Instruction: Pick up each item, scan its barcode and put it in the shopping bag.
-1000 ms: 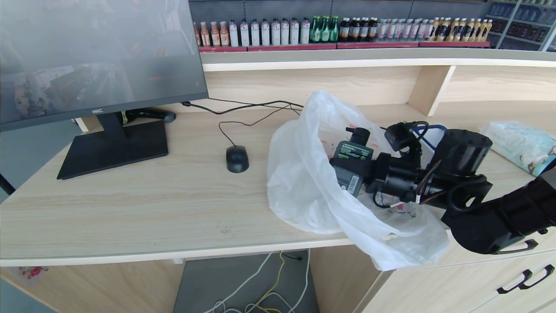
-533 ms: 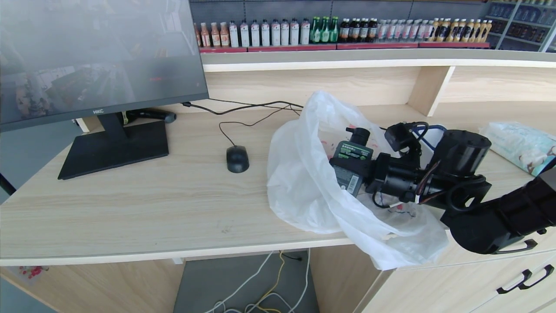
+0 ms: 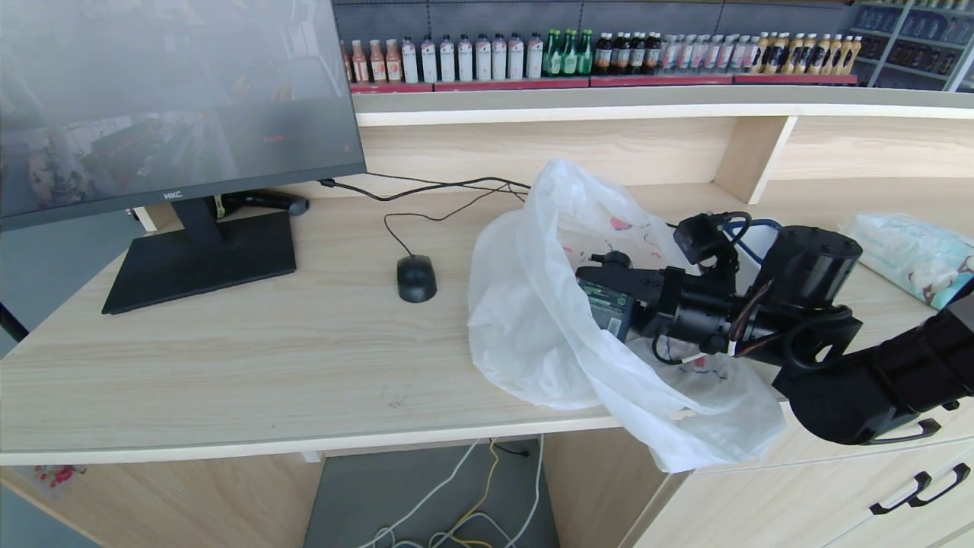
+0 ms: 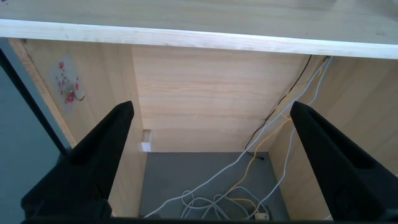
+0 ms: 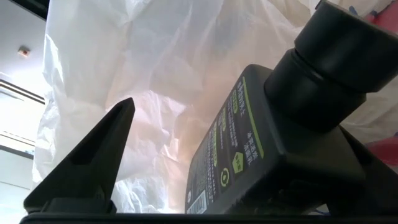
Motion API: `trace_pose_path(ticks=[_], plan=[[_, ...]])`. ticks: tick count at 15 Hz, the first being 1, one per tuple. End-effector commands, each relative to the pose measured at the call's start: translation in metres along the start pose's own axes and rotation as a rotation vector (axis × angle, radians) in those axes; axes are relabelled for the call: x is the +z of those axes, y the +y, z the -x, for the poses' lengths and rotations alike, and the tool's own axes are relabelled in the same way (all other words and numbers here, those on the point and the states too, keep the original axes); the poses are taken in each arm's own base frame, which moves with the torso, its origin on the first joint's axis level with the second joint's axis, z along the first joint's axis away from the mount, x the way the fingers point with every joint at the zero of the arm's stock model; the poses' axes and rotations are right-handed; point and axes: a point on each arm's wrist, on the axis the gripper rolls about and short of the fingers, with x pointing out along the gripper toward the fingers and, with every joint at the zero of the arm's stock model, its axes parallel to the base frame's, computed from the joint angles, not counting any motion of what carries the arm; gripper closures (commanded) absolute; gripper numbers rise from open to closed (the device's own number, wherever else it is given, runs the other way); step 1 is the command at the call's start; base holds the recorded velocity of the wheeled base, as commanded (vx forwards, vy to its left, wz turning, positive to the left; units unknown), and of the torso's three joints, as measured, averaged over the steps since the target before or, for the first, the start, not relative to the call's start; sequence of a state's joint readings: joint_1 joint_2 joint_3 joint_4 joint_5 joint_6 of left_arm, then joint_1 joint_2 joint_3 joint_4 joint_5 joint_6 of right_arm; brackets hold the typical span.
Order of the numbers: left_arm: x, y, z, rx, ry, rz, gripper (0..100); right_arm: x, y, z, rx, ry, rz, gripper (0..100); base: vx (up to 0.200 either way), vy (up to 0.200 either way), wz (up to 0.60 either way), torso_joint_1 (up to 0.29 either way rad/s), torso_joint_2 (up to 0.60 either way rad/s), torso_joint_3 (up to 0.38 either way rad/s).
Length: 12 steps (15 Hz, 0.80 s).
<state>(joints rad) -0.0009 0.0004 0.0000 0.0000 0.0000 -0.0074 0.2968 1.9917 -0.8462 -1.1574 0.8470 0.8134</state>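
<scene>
Now, bottle [image 3: 609, 301] in bag [image 3: 533, 327], right fingers [image 5: 93, 162] apart

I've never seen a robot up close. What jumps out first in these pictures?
The big white shopping bag slumped over the front edge of the counter, with the black right gripper poked into its mouth and a dark bottle between its open fingers. Next, the large monitor at the left and the row of drinks on the shelf behind.
</scene>
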Motion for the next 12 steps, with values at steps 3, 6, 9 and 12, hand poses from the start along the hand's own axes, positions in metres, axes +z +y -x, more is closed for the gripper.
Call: trace_pose_path(ticks=[3, 6, 9, 12], plan=[[0.000, 0.000, 0.000, 0.001, 0.000, 0.000, 0, -0.001, -0.003, 0.000, -0.005, 0.003, -0.008, 0, 0.000, 0.000, 0.00, 0.000, 0.00, 0.000], [0.000, 0.000, 0.000, 0.001, 0.000, 0.000, 0, 0.004, 0.005, 0.004, 0.000, -0.020, 0.016, 0, 0.000, 0.000, 0.00, 0.000, 0.00, 0.000], [0.000, 0.000, 0.000, -0.001, 0.000, 0.000, 0, 0.013, 0.023, 0.010, 0.023, -0.048, 0.057, 0, 0.000, 0.000, 0.00, 0.000, 0.00, 0.000], [0.000, 0.000, 0.000, 0.001, 0.000, 0.000, 0, 0.023, 0.034, 0.017, 0.033, -0.082, 0.124, 0, 0.000, 0.000, 0.00, 0.000, 0.00, 0.000]])
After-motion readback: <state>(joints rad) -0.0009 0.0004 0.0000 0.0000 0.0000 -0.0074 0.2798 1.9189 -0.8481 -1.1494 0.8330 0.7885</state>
